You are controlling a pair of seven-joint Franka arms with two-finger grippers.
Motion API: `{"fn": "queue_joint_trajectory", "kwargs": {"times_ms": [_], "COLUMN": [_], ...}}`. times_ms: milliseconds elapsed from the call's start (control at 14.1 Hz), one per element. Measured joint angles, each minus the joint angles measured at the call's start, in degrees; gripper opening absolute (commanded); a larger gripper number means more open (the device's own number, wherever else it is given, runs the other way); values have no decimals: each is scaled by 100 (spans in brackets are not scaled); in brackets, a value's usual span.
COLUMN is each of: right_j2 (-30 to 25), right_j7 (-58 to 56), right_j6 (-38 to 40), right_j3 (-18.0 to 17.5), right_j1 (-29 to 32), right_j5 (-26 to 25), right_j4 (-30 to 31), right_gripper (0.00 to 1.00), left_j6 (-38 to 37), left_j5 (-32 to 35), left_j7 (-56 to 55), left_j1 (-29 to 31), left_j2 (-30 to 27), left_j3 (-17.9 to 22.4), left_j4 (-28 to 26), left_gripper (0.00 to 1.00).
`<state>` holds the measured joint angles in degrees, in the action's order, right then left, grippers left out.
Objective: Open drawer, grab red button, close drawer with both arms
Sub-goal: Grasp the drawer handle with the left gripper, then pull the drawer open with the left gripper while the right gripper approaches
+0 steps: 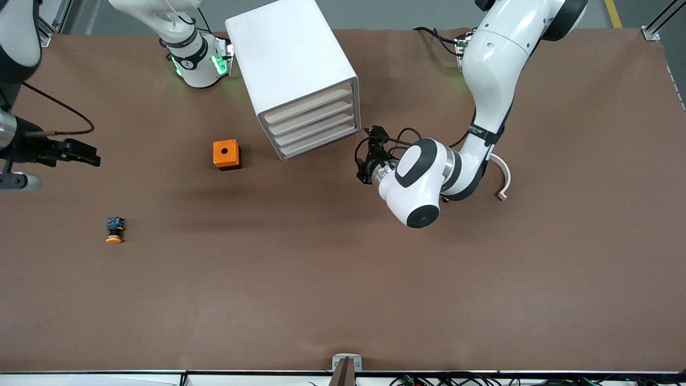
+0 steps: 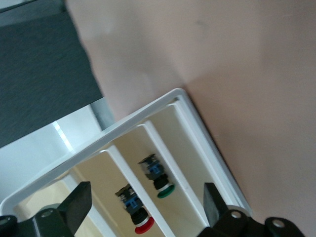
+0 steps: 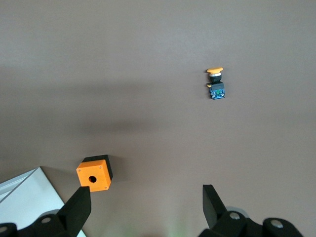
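The white drawer cabinet [image 1: 300,75] stands at the table's middle with its four drawer fronts [image 1: 313,126] flush. My left gripper [image 1: 365,155] is open and empty, level with those fronts and a short gap from them. In the left wrist view the gripper [image 2: 145,187] faces the cabinet [image 2: 197,128]. The red-capped button [image 2: 136,212] lies inside one drawer, and a green-capped button [image 2: 159,178] lies in the drawer beside it. My right gripper [image 1: 86,154] is open and empty, over the table at the right arm's end; it also shows in its wrist view [image 3: 145,190].
An orange box with a hole [image 1: 226,154] [image 3: 94,174] sits beside the cabinet toward the right arm's end. A yellow-orange-capped button [image 1: 114,230] [image 3: 216,84] lies nearer the front camera. A curved white piece [image 1: 502,179] lies by the left arm.
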<state>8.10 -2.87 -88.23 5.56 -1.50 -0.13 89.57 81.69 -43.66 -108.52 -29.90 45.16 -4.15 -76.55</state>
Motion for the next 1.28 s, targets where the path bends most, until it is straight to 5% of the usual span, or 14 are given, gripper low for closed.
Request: {"fn": "queue_joint_trajectory", "kwargs": {"times_ms": [498, 1281], "right_j2": [137, 135], "right_j7": [406, 2219], "right_j6": [-3, 84], "right_j3": [-30, -89], "right_j1": [110, -225], "right_j5": [3, 303], "right_j4": [-73, -75], "right_gripper": [100, 100], "left_j6": [-499, -757], "left_j5": [-1018, -1406], "left_j7": [-1169, -1574], "left_j1": [-107, -184], "left_j2": [491, 865], "left_j3": [-1, -249], "left_j4": [-1, -300], "left_gripper": [64, 62]}}
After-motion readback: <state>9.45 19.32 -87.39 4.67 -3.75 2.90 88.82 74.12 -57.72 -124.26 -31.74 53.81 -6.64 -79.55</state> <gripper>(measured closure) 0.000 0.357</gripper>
